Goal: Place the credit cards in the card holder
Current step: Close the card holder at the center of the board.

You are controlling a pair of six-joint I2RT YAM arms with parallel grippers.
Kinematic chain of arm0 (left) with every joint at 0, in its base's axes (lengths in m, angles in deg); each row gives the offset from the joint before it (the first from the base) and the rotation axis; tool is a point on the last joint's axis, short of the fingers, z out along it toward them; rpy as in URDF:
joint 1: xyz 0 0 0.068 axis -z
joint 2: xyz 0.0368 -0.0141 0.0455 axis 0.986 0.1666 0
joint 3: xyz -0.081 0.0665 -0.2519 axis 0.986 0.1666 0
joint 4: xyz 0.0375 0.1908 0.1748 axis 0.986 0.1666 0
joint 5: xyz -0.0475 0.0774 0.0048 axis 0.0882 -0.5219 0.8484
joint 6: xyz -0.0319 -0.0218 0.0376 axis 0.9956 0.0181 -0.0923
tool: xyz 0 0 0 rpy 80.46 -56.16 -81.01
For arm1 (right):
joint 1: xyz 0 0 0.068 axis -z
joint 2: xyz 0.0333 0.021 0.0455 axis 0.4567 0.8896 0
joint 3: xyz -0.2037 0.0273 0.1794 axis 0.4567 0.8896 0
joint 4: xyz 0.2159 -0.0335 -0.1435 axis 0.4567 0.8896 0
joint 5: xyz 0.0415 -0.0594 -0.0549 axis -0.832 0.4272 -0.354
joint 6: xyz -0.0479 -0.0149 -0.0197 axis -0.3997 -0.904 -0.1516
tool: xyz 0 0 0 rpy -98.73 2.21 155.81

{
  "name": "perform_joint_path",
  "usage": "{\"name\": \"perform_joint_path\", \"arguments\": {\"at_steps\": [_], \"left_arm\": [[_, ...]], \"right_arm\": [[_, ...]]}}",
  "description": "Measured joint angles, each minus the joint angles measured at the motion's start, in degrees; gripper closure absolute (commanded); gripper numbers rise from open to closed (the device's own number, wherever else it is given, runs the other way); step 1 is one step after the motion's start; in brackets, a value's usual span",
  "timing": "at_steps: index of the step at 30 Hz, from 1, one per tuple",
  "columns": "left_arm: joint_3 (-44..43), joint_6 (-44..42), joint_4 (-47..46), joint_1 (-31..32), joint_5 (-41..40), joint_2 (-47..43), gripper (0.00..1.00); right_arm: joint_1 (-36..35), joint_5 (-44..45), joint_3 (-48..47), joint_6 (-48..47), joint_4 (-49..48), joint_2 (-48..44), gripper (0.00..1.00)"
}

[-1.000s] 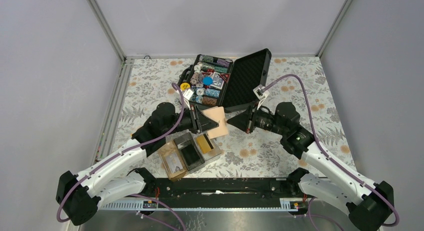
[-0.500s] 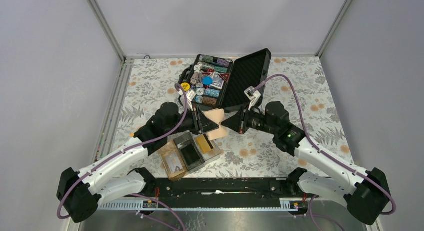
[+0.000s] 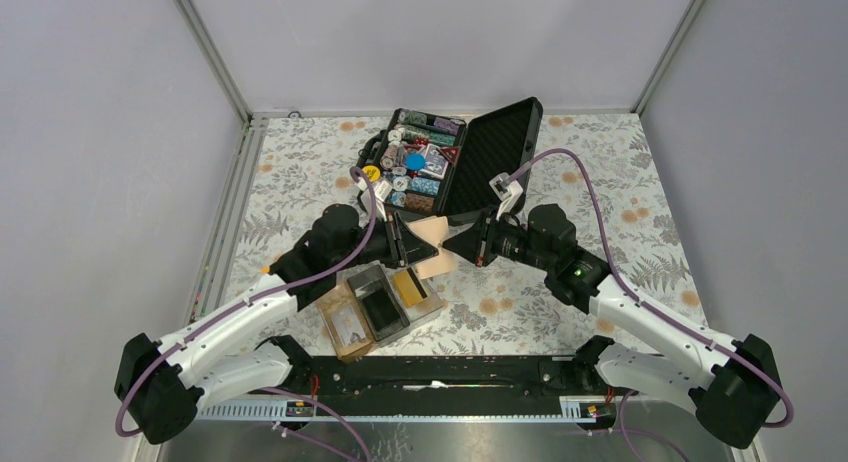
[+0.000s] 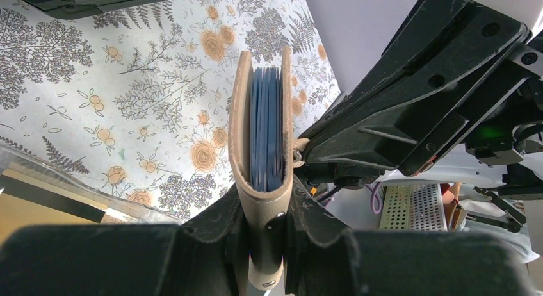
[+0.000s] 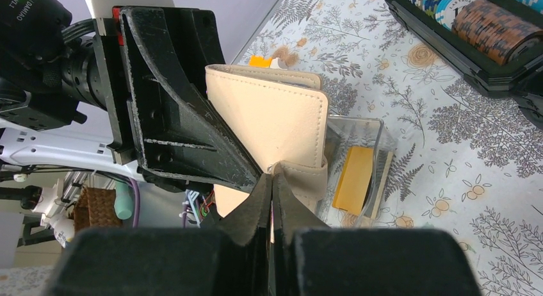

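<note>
Left gripper [image 4: 266,206] clamped narrowly on the fold of the beige leather wallet [image 5: 282,120], right gripper [image 5: 272,178] pinched shut on its clasp tab [image 5: 302,180], near the clear acrylic three-compartment card holder [image 5: 379,134] with one gold-orange credit card [image 5: 354,179] inside; risk: tugging tab twists wallet loose, spilling contents.

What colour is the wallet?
The wallet is beige; the right wrist view shows it best.

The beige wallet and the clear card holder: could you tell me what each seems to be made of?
The wallet looks like leather or faux leather, matte: fine pebbled grain, soft rounded fold. The card holder looks like hard clear plastic, perhaps acrylic, glossy: the floral cloth shows through its walls.
</note>
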Motion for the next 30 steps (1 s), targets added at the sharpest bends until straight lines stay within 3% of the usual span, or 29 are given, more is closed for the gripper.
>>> {"name": "perform_joint_path", "arguments": {"at_steps": [18,30], "left_arm": [[0.02,-0.63,2.12,-0.17,-1.92,0.72,1.0],[0.17,-0.85,3.06,-0.13,-2.38,1.57,1.0]], "right_arm": [[-2.84,5.16,-2.84,-1.29,1.46,4.35,1.0],[-5.35,9.27,-6.43,-5.14,7.39,6.51,1.0]]}}
